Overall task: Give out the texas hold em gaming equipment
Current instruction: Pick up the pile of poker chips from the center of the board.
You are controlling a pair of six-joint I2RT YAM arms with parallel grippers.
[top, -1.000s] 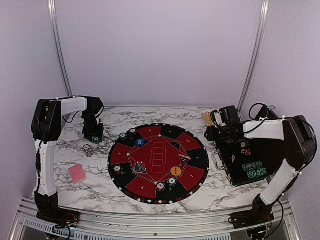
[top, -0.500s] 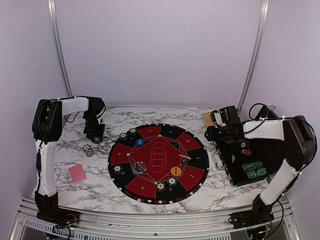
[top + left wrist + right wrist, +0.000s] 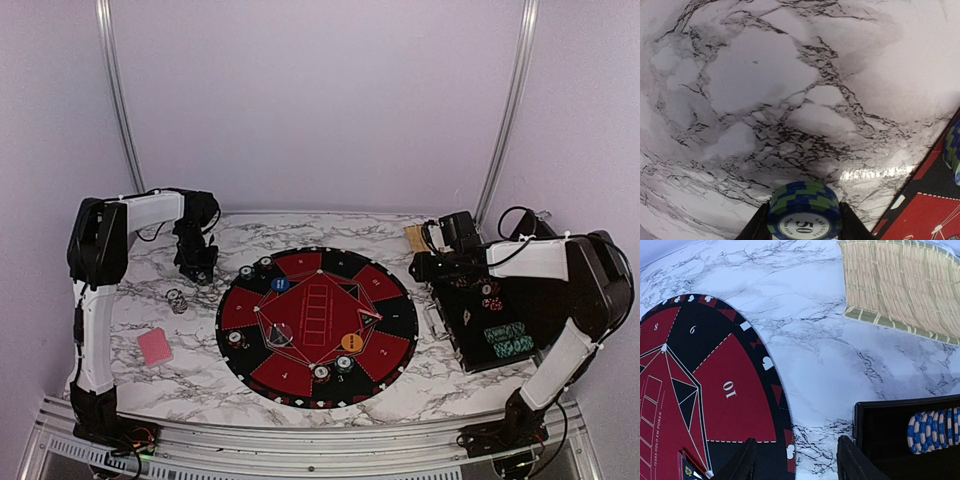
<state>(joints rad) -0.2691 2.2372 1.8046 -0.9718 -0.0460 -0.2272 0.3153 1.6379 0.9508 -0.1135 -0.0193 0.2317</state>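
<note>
My left gripper (image 3: 199, 270) hangs over the marble table left of the round mat (image 3: 318, 325). It is shut on a short stack of blue-and-green poker chips (image 3: 805, 207) whose face reads 50. More chip stacks (image 3: 255, 268) sit round the mat's rim, with a blue button (image 3: 280, 284) and an orange button (image 3: 351, 341) on it. A pink-red card deck (image 3: 155, 346) lies at the near left. My right gripper (image 3: 797, 460) is open and empty, between the mat's right edge (image 3: 740, 390) and the black case (image 3: 900, 440).
The black case (image 3: 500, 320) at the right holds rows of chips, among them blue-and-white ones (image 3: 935, 430). A bamboo-slat piece (image 3: 900, 285) lies behind it. Small clear rings (image 3: 178, 298) lie on the table near my left gripper.
My left gripper has closed on the chip stack and shifted slightly right and back, toward the mat. The right arm has not moved.
</note>
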